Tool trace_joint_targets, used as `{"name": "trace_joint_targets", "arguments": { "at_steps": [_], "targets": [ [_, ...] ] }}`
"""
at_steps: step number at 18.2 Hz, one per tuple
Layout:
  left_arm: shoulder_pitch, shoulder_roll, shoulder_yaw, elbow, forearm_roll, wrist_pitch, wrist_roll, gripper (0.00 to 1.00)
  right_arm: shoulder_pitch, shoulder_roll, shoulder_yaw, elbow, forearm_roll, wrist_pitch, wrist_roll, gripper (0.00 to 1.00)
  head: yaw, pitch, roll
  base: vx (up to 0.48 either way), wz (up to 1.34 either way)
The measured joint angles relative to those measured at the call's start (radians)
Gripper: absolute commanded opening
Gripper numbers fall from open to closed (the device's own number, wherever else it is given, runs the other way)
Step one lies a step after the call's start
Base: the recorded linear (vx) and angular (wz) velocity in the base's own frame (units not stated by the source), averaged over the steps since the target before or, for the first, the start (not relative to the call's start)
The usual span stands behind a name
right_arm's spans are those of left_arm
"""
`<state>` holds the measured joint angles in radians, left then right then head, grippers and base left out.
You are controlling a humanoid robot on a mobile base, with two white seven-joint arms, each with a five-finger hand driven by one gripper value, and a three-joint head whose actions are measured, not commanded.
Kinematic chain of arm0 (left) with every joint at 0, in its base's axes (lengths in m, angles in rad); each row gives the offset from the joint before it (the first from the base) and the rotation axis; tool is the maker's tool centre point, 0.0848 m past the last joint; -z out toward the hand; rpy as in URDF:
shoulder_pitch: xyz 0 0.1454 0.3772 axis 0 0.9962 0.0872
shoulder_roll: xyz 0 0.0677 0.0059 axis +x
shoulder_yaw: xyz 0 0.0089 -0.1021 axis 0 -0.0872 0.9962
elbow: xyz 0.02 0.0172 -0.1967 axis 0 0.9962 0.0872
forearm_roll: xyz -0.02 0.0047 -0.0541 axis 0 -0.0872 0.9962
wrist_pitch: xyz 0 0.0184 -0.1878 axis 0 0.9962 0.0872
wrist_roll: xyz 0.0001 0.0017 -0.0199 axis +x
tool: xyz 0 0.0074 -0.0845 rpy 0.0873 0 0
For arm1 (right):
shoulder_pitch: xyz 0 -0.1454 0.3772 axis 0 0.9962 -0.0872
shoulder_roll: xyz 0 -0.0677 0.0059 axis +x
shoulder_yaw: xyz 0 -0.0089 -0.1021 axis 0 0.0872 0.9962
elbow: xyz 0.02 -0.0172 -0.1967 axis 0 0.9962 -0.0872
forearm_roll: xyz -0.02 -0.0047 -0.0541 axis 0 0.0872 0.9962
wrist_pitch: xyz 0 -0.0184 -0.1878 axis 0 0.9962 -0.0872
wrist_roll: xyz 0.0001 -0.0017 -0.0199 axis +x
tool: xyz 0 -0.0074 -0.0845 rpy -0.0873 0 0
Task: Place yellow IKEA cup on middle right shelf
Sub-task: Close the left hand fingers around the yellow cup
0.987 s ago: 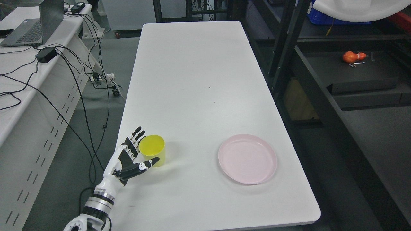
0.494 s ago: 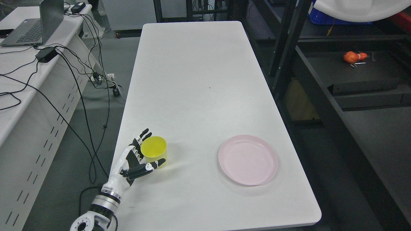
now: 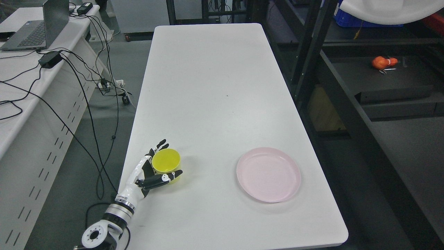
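The yellow cup [image 3: 166, 161] stands upright on the white table [image 3: 208, 86], near its front left edge. My left hand [image 3: 172, 157] comes in from the lower left and cups it. The fingers [image 3: 160, 144] reach round the cup's back left side and the thumb [image 3: 169, 176] lies across its front. The fingers are still spread and the cup rests on the table. The black shelf rack [image 3: 392, 86] stands to the right of the table. My right arm is out of view.
A pink plate [image 3: 268, 178] lies on the table's front right. An orange object [image 3: 381, 62] lies on a dark shelf board at the right. A rack post [image 3: 305, 62] stands by the table's right edge. At the left are a desk with a laptop [image 3: 34, 31] and hanging cables [image 3: 86, 104].
My left hand has moved forward and right so that it wraps further round the cup, with the thumb now across its front. The cup has stayed in place. The view shifted slightly.
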<state>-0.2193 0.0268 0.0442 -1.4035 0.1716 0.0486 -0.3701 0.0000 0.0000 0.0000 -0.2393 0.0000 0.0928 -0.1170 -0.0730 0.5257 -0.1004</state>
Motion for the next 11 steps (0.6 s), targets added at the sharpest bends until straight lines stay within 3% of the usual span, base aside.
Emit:
{"name": "trace_joint_targets", "arguments": {
  "at_steps": [3,8,11],
  "targets": [
    [-0.012,0.004,-0.011,0.032,-0.006,0.000,0.000,0.65,0.000,0.000,0.000,0.000,0.000,0.000,0.000,0.99,0.0000,0.000,0.000,0.001,0.01],
    [-0.019,-0.007,-0.009,0.071,-0.004,-0.023,-0.007,0.01,0.000,0.000,0.000,0.000,0.000,0.000,0.000,0.99,0.0000,0.000,0.000,0.006,0.04],
    [-0.011,-0.012,0.013,0.088,0.011,-0.088,-0.009,0.00,0.000,0.000,0.000,0.000,0.000,0.000,0.000,0.99,0.0000,0.000,0.000,-0.003,-0.03]
  ]
}}
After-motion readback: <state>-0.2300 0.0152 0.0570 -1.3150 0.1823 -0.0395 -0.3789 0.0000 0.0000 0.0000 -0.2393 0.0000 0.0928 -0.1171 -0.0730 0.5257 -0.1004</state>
